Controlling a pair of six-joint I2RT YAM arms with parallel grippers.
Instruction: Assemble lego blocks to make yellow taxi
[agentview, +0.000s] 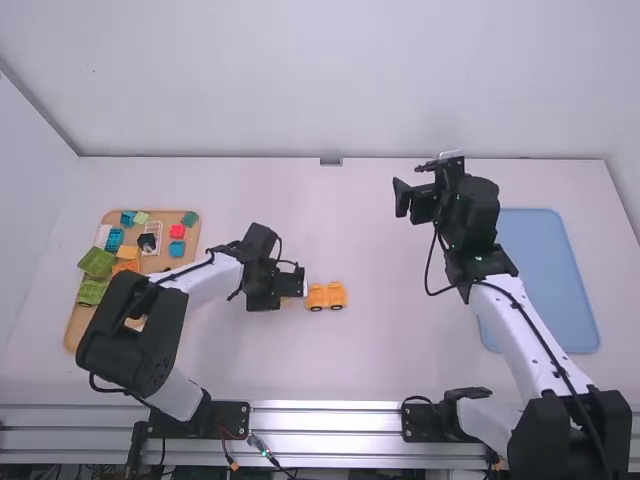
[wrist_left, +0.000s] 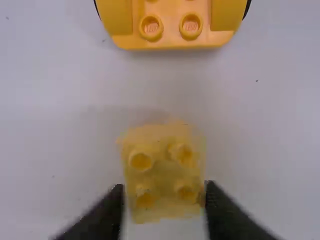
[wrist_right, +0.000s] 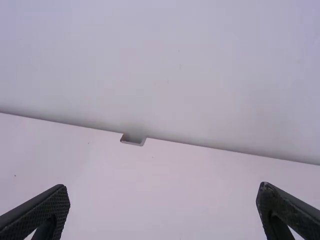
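My left gripper (agentview: 293, 285) grasps a yellow block (wrist_left: 162, 172) above the table (agentview: 370, 370); just beyond sits the wheeled taxi base (agentview: 326, 296). Farther off, my right gripper (agentview: 412, 181) is raised, released, its fingers wide apart.

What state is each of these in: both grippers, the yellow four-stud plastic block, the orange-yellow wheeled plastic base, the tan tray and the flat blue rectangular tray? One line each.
Left gripper, shut on the yellow block
Yellow block, gripped, apart from the base
Wheeled base, on the table, studs bare in its middle
Right gripper, open, raised
Tan tray, holding blocks
Blue tray, lying flat
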